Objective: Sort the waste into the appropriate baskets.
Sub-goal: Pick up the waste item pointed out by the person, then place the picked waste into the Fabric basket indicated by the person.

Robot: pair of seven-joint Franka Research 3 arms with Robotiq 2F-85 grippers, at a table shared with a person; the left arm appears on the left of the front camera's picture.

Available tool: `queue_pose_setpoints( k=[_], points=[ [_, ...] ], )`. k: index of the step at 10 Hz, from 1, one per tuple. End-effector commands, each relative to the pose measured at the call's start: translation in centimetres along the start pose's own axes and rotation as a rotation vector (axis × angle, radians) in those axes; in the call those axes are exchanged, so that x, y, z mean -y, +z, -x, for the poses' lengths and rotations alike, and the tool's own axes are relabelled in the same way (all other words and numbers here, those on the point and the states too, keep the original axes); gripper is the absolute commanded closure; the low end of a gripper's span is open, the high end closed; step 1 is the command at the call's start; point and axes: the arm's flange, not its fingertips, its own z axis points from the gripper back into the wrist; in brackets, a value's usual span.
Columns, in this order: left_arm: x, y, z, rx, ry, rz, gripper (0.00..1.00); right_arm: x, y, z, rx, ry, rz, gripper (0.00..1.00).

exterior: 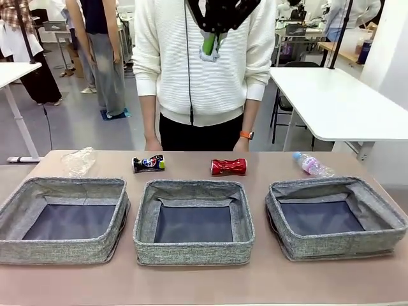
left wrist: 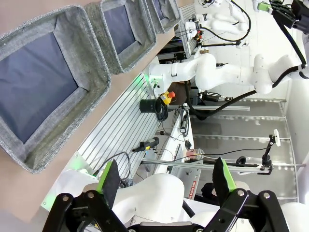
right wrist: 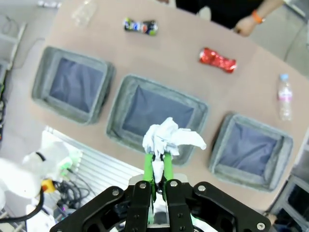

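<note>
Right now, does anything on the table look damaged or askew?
Nothing unexpected: the red can and the dark-blue can are dented and lie on their sides; the bottle lies flat too.

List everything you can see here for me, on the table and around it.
table: one, brown, between robot and person
baskets: three, grey with dark bases, in a row on the near side, all empty
plastic piece: one, clear and wrinkly, behind the left basket
dark-blue can: one, dented, lying behind the middle basket, to its left
red can: one, dented, lying behind the middle basket, to its right
bottle: one, clear, pink label, blue cap, lying behind the right basket
paper wad: one, white, held high above the baskets
person: one, white sweater, orange watch, at the far side
left fingers: green pads, apart, holding nothing
right fingers: green pads, shut on the paper wad
</note>
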Motion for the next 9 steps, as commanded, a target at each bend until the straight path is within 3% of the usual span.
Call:
queue_pose_setpoints(
  k=[1,9],
  points=[
    [0.00,-0.17,0.37,-0.005,-0.019,-0.009,0.00,0.28,1.43,0.67,0.016,-0.011,0.010,0.93],
    [0.00,-0.17,0.37,-0.005,-0.019,-0.009,0.00,0.28,1.43,0.67,0.016,-0.011,0.010,0.93]
  ],
)
